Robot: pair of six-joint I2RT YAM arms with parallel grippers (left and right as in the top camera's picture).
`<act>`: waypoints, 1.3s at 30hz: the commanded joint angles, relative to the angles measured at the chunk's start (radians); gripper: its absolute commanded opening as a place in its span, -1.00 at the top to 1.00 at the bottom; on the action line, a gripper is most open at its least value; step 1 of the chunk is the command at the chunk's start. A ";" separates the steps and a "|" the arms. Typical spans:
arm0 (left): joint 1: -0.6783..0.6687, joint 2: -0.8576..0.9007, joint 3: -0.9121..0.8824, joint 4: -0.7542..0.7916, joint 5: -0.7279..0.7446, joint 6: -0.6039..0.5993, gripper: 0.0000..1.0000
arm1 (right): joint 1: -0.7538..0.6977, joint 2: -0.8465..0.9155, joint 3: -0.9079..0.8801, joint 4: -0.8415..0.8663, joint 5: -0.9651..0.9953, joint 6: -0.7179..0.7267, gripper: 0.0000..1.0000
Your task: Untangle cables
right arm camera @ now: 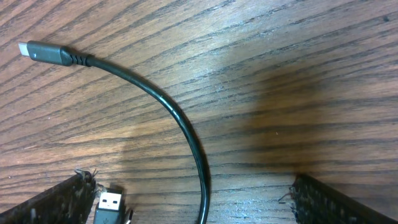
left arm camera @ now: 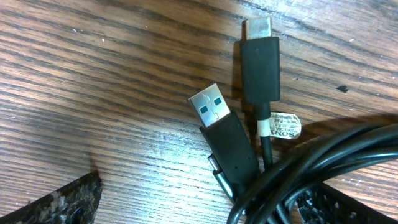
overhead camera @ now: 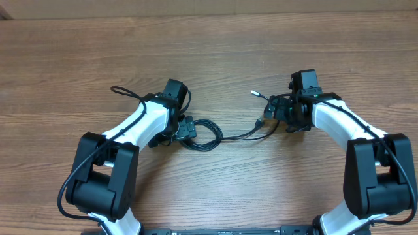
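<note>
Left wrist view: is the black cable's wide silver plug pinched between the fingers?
No, that wide silver plug lies loose on the brown wooden table, beyond the spread fingertips of the open left gripper.

I'm looking at a brown wood-grain table (overhead camera: 215,52) with the black cables (overhead camera: 238,136) lying flat on it. Taking their loose coil (overhead camera: 193,142) as my mark: one strand runs right from it, and a silver-tipped plug (overhead camera: 254,93) rests up and right. A USB-A plug (left arm camera: 214,112) and a slimmer plug (left arm camera: 260,59) lie just beside the coil.
</note>
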 commanded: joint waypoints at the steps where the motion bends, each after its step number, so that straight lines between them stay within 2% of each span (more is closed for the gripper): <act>1: 0.010 0.031 -0.032 0.024 0.020 -0.006 -0.99 | 0.011 0.083 -0.062 -0.022 -0.105 0.006 -1.00; 34: 0.010 0.031 -0.032 0.033 0.002 -0.006 -0.99 | 0.011 0.083 -0.062 0.000 -0.104 0.003 -1.00; 39: 0.010 0.031 -0.032 0.034 0.001 -0.006 -0.99 | 0.011 0.083 -0.061 -0.060 -0.199 0.003 -1.00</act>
